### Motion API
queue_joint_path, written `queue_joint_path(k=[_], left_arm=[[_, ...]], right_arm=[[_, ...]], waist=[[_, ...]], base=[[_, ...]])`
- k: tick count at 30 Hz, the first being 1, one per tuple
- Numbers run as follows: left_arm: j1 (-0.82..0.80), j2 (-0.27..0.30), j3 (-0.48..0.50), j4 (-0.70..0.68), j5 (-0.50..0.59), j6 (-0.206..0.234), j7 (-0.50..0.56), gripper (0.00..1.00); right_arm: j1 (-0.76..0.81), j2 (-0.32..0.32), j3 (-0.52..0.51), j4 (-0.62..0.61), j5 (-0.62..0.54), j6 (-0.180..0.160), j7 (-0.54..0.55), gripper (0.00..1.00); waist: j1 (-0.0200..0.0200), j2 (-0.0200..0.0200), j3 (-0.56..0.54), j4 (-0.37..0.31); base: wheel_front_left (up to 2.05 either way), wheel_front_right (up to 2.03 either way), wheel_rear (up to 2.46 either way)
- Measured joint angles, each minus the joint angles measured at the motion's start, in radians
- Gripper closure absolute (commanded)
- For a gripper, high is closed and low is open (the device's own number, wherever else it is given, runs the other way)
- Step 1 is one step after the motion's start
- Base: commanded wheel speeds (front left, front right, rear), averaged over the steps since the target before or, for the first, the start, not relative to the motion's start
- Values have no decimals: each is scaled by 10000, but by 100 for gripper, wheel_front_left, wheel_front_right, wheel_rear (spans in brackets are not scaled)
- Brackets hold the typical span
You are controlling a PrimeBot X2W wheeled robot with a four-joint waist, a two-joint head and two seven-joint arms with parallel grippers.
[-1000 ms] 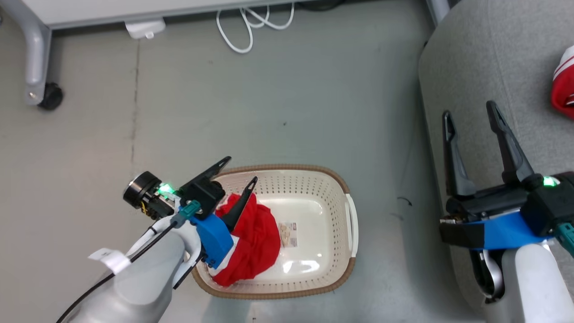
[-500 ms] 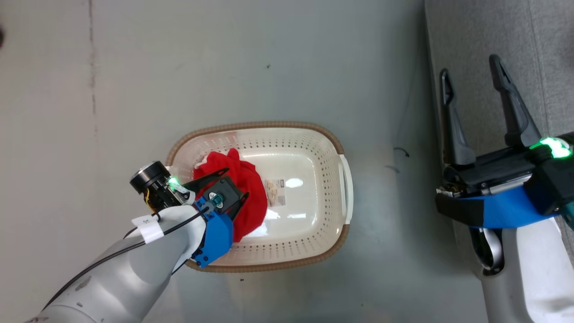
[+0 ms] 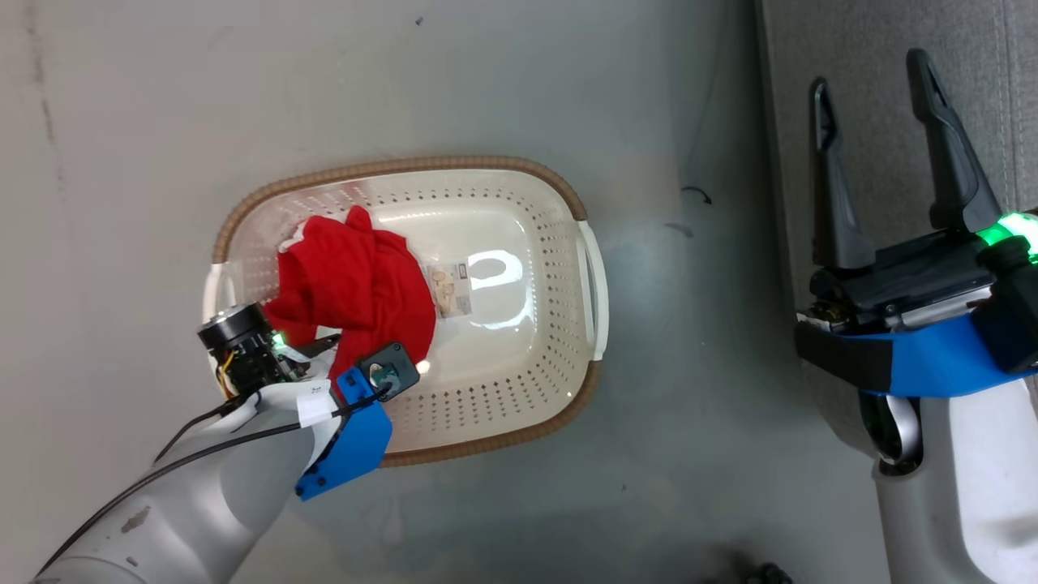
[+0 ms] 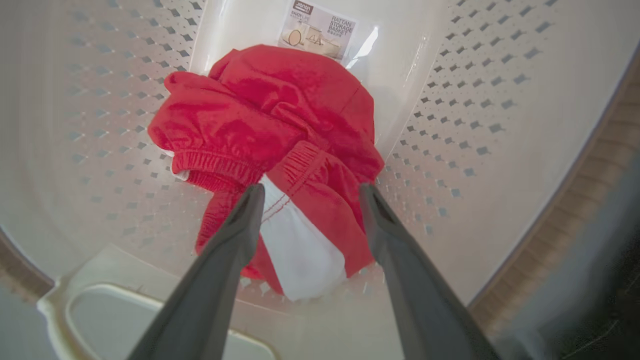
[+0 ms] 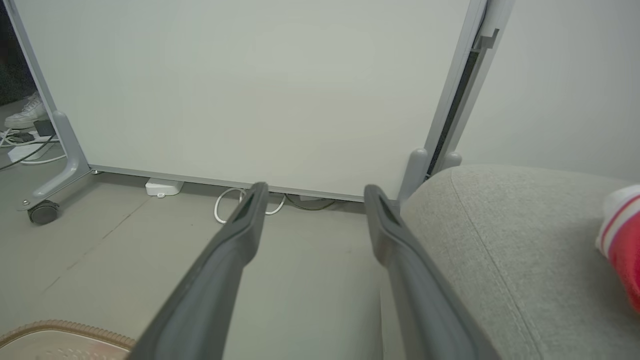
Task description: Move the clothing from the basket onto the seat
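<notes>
The cream basket stands on the floor with a crumpled red garment in its left half. My left gripper points down into it. In the left wrist view the gripper is open, its tips on either side of a fold of the red shorts with an elastic waist and a white panel. Whether the tips touch the cloth I cannot tell. My right gripper is open and holds nothing, over the edge of the grey seat. Another red and white garment lies on the seat.
A paper label sticks to the basket floor. The basket wall surrounds the left fingers. Ahead of the right gripper stand a white panel on a castor leg, a white cable and a person's shoe.
The head camera has tipped down and shifted. My left gripper has swung from slanting across the basket's left rim to pointing down at the red garment. The right gripper stays open.
</notes>
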Motion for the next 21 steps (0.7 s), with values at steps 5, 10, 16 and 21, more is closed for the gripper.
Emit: queue_joint_path(k=[5, 10, 16, 21], left_arm=[[-229, 96, 0, 197, 460, 0, 347, 0], [-411, 159, -2, 623, 1083, 0, 589, 0], [-736, 96, -2, 1126, 1300, 0, 669, 0], [-846, -150, -2, 1444, 1244, 0, 853, 0]], right_arm=[[-33, 0, -50, -115, 2, 0, 0, 0], [-40, 0, -4, -196, 73, 0, 0, 0], [-46, 0, 13, -282, 75, 0, 0, 0], [-45, 0, -36, -385, 69, 0, 0, 0]], waist=[[0, 0, 460, -180], [0, 0, 833, -318], [-1, 0, 1219, -507], [-1, 0, 1486, -579]], base=[[0, 0, 0], [0, 0, 0], [0, 0, 0], [0, 0, 0]])
